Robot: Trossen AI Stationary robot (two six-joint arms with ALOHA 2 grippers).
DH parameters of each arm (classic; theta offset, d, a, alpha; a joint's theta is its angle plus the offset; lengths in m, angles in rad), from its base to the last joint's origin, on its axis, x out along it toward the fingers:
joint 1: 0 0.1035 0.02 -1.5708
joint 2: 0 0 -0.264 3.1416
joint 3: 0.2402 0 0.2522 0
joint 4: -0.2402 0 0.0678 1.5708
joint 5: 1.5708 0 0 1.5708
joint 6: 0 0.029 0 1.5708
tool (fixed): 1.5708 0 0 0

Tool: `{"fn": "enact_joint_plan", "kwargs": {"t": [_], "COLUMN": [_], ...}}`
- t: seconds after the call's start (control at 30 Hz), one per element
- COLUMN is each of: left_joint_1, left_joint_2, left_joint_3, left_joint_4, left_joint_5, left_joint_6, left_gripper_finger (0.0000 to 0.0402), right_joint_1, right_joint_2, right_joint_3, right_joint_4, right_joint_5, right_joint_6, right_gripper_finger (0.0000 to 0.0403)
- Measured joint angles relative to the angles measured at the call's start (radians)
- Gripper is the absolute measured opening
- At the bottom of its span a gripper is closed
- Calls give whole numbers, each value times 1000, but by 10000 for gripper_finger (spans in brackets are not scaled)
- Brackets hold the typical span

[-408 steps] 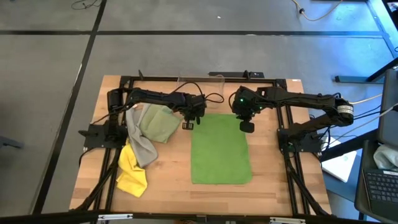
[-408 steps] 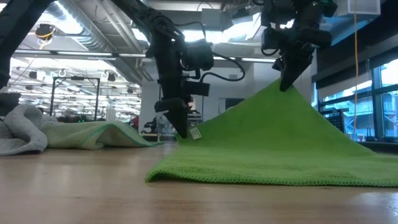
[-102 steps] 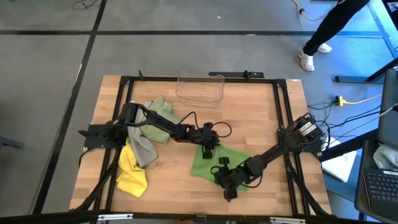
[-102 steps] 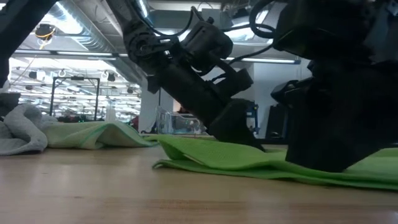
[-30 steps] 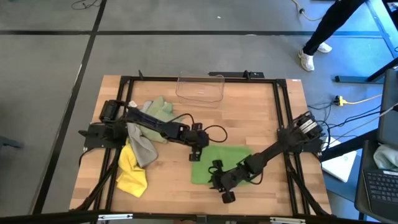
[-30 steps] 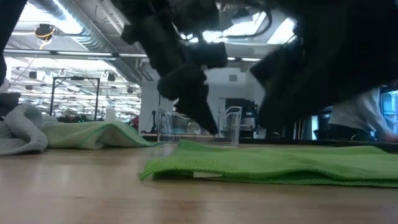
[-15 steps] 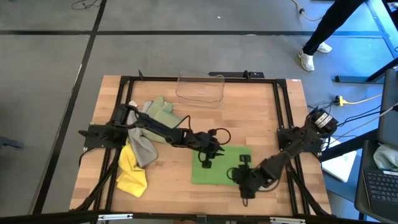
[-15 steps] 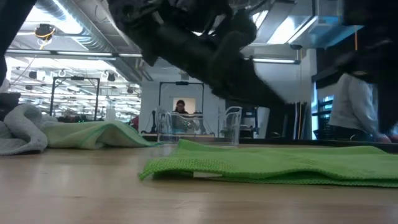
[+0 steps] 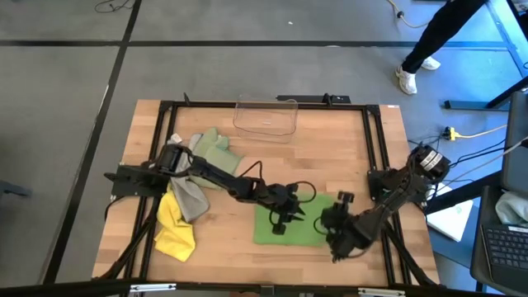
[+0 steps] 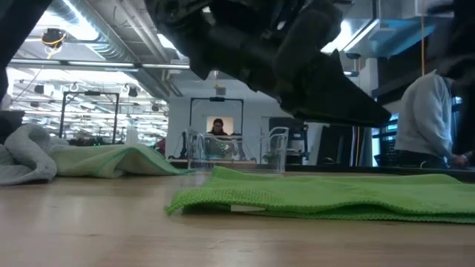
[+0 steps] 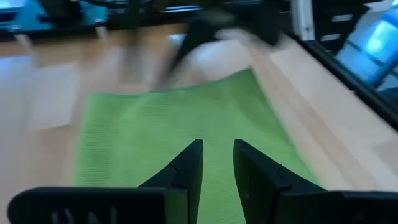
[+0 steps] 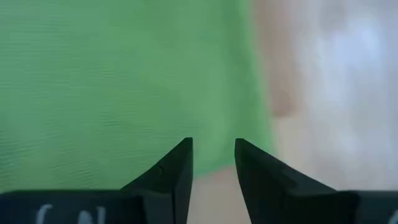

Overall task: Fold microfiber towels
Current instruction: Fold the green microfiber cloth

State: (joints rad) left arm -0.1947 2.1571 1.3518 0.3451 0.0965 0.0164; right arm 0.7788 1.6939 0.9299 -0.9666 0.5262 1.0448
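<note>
The bright green towel [image 9: 297, 219] lies folded and flat on the wooden table, right of its middle; in the low view [image 10: 319, 196] its layers are stacked. My left gripper [image 9: 283, 223] hovers over the towel's left half, open by a narrow gap [image 11: 217, 158] with nothing between the fingers. My right gripper [image 9: 333, 224] is over the towel's right end, tipped downward, also narrowly open [image 12: 213, 149] and empty, with the towel's edge and bare wood below it. The sage green [image 9: 210, 153], grey [image 9: 186, 194] and yellow [image 9: 173, 231] towels lie heaped at the left.
A clear plastic bin [image 9: 266, 115] stands at the table's far edge. The black frame rails [image 9: 375, 140] run along the table's sides. A person stands on the floor beyond the table's far right corner [image 9: 429, 41], and people show in the room behind [image 10: 427, 119].
My left gripper has moved from the green towel's far left corner toward the right and near edge, out over the towel. My right gripper has swung from the towel's far right corner toward the table's near edge and turned about its wrist. The towel has been folded in half.
</note>
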Motion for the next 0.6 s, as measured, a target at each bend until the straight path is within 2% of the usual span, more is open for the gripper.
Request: {"fn": "enact_joint_plan", "kwargs": {"t": [0.27,0.6], "left_joint_1": [-59,-67], "left_joint_2": [17,32], "left_joint_3": [0,0], "left_joint_4": [47,152], "left_joint_5": [-102,-106], "left_joint_6": [-7,-6], "left_gripper_finger": [82,82], "right_joint_1": [-134,-196], "right_joint_2": [-73,-269], "right_joint_3": [-198,-215], "right_joint_4": [275,317], "right_joint_5": [-30,-57], "right_joint_6": [-75,-212], "right_gripper_finger": [123,123]}}
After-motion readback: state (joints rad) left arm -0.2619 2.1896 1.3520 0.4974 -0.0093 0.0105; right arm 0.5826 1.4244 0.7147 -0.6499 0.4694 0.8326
